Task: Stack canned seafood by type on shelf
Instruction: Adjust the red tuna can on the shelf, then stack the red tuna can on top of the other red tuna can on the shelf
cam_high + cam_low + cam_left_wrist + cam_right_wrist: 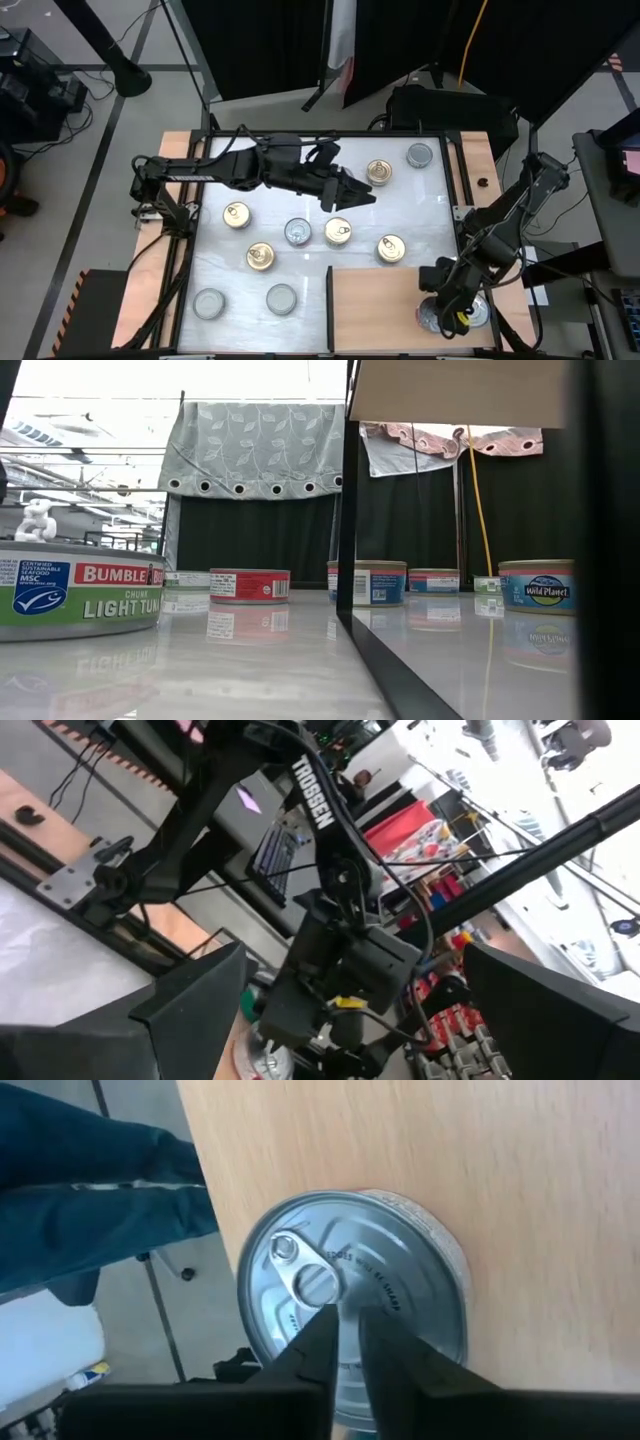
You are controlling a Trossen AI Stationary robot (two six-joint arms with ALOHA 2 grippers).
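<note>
Robotics lab, black curtains (pixel 270 40), floor cables (pixel 75 95), tripod stand (pixel 120 60), benchtop rig

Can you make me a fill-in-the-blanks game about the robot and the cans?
The silver can under the right gripper sits on the shelf, which is made of ____.
The white table holds ____ gold-topped cans.
The left gripper has its fingers ____.
Missing words: wood; five; open.

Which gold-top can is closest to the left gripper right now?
The gold-top can near the table's far edge, just beyond the left gripper; the other gold tops sit nearer the shelf.
</note>
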